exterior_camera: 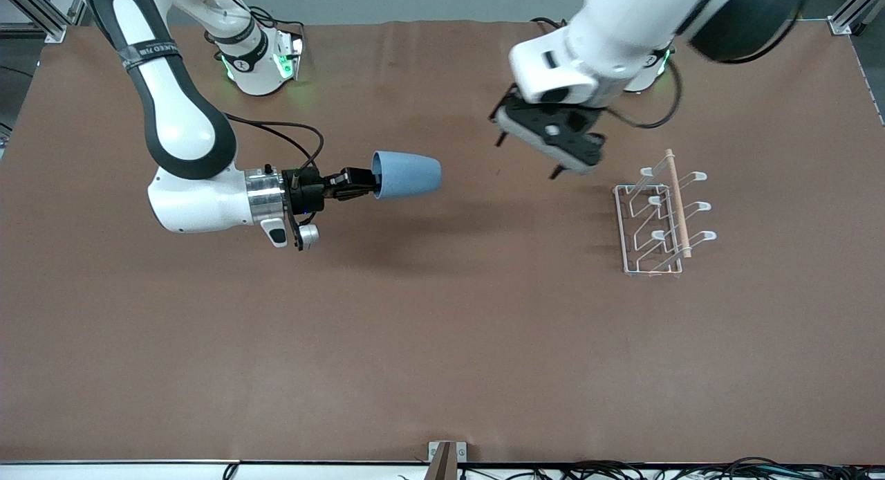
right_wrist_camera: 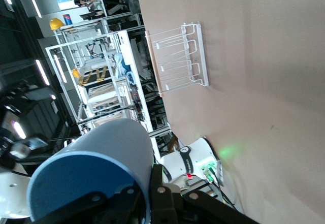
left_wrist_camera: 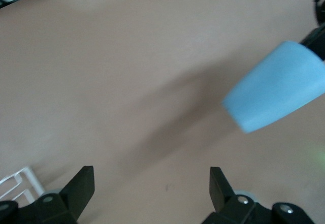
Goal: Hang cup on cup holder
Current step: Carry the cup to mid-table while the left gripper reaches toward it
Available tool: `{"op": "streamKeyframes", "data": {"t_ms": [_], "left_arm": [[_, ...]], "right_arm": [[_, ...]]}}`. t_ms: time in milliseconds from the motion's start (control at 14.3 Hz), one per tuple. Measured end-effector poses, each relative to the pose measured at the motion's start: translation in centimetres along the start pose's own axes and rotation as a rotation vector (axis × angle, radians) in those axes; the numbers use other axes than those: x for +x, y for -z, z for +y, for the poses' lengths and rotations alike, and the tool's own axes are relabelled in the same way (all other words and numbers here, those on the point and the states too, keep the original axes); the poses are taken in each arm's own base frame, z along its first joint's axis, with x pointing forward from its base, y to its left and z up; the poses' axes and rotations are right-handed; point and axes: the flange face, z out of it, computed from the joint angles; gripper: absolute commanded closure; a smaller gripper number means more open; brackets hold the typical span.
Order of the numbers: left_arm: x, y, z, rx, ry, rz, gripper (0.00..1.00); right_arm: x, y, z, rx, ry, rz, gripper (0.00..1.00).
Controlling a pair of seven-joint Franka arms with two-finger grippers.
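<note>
gripping cup [exterior_camera: 408, 175], right gripper [exterior_camera: 366, 183]

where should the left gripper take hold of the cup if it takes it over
Probably the closed base end. The cup lies sideways in the air, the right gripper pinching its rim, base pointing toward the rack. The open left gripper, over the table, could close across the tapered walls from that end.

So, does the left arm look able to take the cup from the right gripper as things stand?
Probably yes: the left gripper hangs open over bare table, and the cup, held sideways by the right gripper, points its closed end toward it with nothing between.
</note>
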Motion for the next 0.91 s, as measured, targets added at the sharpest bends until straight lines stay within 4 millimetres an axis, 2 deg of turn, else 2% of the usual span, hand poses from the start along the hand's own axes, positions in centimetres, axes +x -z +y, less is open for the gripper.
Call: {"op": "streamKeyframes", "data": {"t_ms": [140, 421, 561, 771, 911], "left_arm": [[0.6, -0.9, 2.3, -0.014, -0.035, 0.021, 0.00], [0.6, -0.7, 6.9, -0.037, -0.108, 0.046, 0.00], [1.3, -2.4, 8.7, -0.043, -0.149, 0.071, 0.00], [2.7, -6.1, 9.5, -0.032, -0.229, 0.105, 0.00], [3.2, -7.7, 9.2, -0.032, -0.265, 0.102, 0.00]], "right_arm": [[0.2, 0.1, 0.3, 0.009, -0.009, 0.003, 1.00], [0.7, 0.2, 1.5, 0.016, -0.031, 0.005, 1.00], [0.9, -0.1, 2.3, 0.024, -0.037, -0.016, 1.00], [1.1, -0.2, 3.4, 0.053, -0.044, -0.049, 1.00], [1.1, 0.2, 3.7, 0.078, -0.047, -0.065, 1.00]]}}
